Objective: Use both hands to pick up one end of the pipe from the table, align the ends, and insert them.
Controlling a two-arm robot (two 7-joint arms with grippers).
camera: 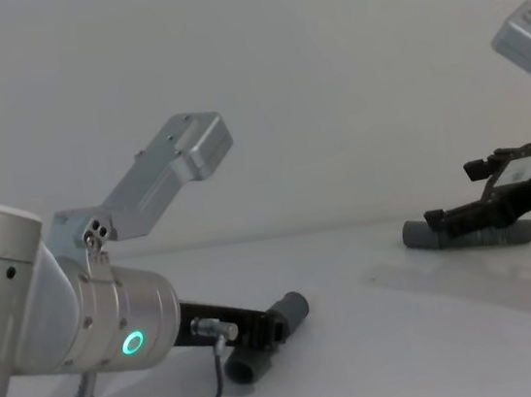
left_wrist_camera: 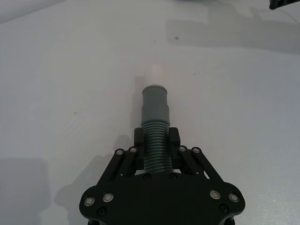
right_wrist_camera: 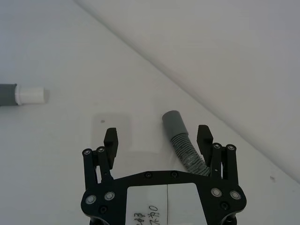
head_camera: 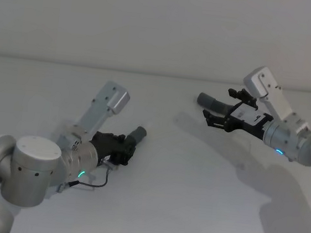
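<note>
Grey short hose (left_wrist_camera: 155, 105) clamped in left gripper (left_wrist_camera: 157, 139); right gripper (right_wrist_camera: 158, 135) jaws wide, label (right_wrist_camera: 161, 204) illegible.

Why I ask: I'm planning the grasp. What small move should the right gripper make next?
Probably move the right gripper down and over to the longer hose: its open fingers are still above the ribbed part behind the cuff, while the left gripper is shut on the short hose.

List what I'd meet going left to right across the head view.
Left tool, shut on the short piece → its cuff → a stretch of table → longer piece's cuff → open right tool.
</note>
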